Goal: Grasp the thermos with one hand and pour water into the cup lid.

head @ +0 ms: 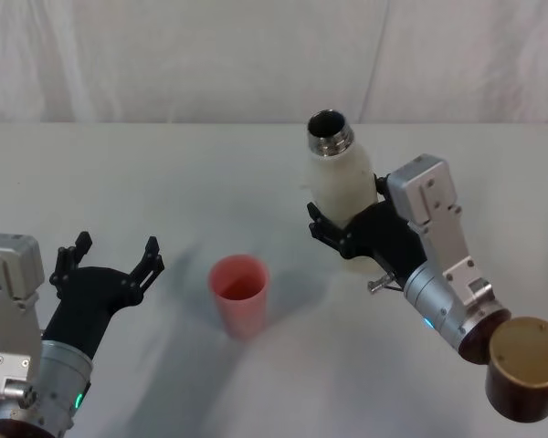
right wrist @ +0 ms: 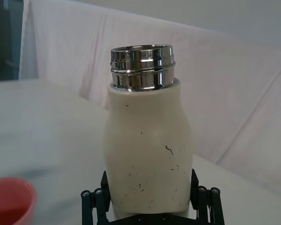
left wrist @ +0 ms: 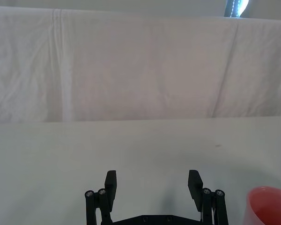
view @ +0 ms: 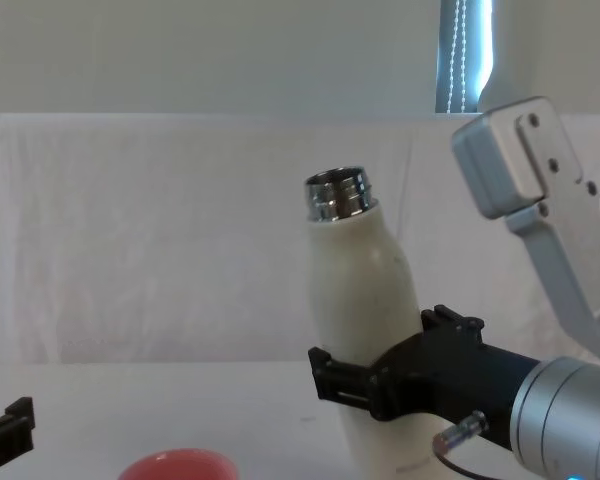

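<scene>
Risk first, from the head view: the right gripper point(head: 340, 228) is clamped around the lower body of the thermos point(head: 342, 178), which leans slightly with its open steel neck toward the cup lid point(head: 240, 294) — yet the neck is well apart from the cup, so tipping further from here would likely send water onto the table point(head: 119, 173) short of it. The left gripper point(head: 110, 265) rests near the cup with fingers spread, holding nothing. The left wrist view confirms those fingers wide apart over bare table, the cup rim at the corner. In the right wrist view the jaws squeeze the thermos low on a smooth surface — a slip or twist as the weight shifts seems possible. From the chest view the thermos looks lifted, tilted slightly toward the cup below it.
</scene>
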You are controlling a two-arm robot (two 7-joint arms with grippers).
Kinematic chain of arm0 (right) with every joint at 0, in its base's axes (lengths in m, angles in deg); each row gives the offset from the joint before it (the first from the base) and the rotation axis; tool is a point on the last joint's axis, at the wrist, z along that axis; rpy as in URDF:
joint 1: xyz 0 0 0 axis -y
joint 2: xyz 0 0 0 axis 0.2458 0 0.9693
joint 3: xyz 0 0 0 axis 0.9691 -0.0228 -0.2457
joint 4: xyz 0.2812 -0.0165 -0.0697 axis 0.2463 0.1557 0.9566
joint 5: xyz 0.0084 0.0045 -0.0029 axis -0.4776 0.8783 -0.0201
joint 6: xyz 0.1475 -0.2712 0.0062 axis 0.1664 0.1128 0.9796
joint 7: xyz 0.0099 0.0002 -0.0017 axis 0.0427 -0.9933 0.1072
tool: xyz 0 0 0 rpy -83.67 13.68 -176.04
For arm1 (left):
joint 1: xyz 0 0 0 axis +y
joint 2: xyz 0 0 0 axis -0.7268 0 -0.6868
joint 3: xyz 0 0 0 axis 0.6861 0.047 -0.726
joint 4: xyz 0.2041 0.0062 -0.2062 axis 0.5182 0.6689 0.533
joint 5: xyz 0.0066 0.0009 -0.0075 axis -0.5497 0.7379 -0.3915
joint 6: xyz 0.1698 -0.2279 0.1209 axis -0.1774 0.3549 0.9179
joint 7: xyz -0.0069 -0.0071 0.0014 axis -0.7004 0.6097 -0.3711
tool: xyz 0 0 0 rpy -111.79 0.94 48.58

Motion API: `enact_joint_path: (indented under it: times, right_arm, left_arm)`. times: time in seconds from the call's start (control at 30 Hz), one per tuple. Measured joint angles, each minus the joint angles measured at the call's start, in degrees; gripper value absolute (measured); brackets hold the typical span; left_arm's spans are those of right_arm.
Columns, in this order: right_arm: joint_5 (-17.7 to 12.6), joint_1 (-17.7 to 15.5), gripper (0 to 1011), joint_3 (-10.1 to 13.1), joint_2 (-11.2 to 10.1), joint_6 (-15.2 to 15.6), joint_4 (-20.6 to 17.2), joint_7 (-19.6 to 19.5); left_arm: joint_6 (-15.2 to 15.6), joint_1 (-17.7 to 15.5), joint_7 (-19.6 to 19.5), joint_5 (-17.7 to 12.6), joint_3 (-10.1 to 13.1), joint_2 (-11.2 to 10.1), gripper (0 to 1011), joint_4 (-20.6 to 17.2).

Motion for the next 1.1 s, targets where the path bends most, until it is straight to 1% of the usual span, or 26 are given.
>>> enact_joint_path:
  times: [0.03, 0.1, 0.13, 0.2, 0.23, 0.33, 0.43, 0.57, 0.67, 0.7, 0.73, 0.77, 0.83, 0.87, 0.9, 1.0, 1.1]
  right_arm:
    - [1.8, -0.1, 961, -0.4, -0.4, 0.0, -0.3, -0.5]
    - [3.7, -0.1, 961, -0.8, -0.7, 0.0, -0.5, -1.1]
    - [5.4, -0.1, 961, -1.2, -0.9, 0.0, -0.7, -1.7]
    - [7.2, -0.1, 961, -1.7, -1.2, 0.1, -0.8, -2.3]
    - [9.0, 0.0, 961, -2.2, -1.5, 0.2, -1.0, -2.7]
    - [11.6, 0.3, 961, -2.9, -1.9, 0.3, -1.2, -3.1]
    - [15.4, 0.6, 961, -3.9, -2.4, 0.9, -1.6, -3.7]
    - [18.1, 0.6, 961, -4.5, -2.6, 1.3, -1.9, -4.2]
    - [21.6, 0.8, 961, -5.2, -2.9, 1.9, -2.2, -4.8]
    - [22.1, 0.8, 961, -5.4, -3.0, 2.0, -2.3, -4.8]
    - [23.7, 0.9, 961, -5.8, -3.2, 2.2, -2.4, -5.0]
    - [23.7, 0.9, 961, -5.8, -3.2, 2.2, -2.4, -5.0]
    - [26.6, 1.1, 961, -6.6, -3.6, 2.6, -2.5, -5.4]
    - [27.5, 1.2, 961, -6.9, -3.7, 2.7, -2.5, -5.5]
    - [27.5, 1.2, 961, -6.9, -3.7, 2.7, -2.5, -5.5]
    - [30.1, 1.4, 961, -7.5, -4.1, 2.8, -2.5, -5.5]
    - [31.5, 1.5, 961, -7.9, -4.4, 2.7, -2.5, -5.2]
  left_arm:
    - [0.0, 0.0, 0.0, 0.0, 0.0, 0.0, 1001, 0.0]
    - [0.0, 0.0, 0.0, 0.0, 0.0, 0.0, 1001, 0.0]
    - [0.0, 0.0, 0.0, 0.0, 0.0, 0.0, 1001, 0.0]
    - [0.0, 0.0, 0.0, 0.0, 0.0, 0.0, 1001, 0.0]
    - [0.0, 0.0, 0.0, 0.0, 0.0, 0.0, 1001, 0.0]
    - [0.0, 0.0, 0.0, 0.0, 0.0, 0.0, 1001, 0.0]
    - [0.0, 0.0, 0.0, 0.0, 0.0, 0.0, 1001, 0.0]
    - [0.0, 0.0, 0.0, 0.0, 0.0, 0.0, 1001, 0.0]
    - [0.0, 0.0, 0.0, 0.0, 0.0, 0.0, 1001, 0.0]
    - [0.0, 0.0, 0.0, 0.0, 0.0, 0.0, 1001, 0.0]
    - [0.0, 0.0, 0.0, 0.0, 0.0, 0.0, 1001, 0.0]
    - [0.0, 0.0, 0.0, 0.0, 0.0, 0.0, 1001, 0.0]
    - [0.0, 0.0, 0.0, 0.0, 0.0, 0.0, 1001, 0.0]
    - [0.0, 0.0, 0.0, 0.0, 0.0, 0.0, 1001, 0.0]
    - [0.0, 0.0, 0.0, 0.0, 0.0, 0.0, 1001, 0.0]
    - [0.0, 0.0, 0.0, 0.0, 0.0, 0.0, 1001, 0.0]
    - [0.0, 0.0, 0.0, 0.0, 0.0, 0.0, 1001, 0.0]
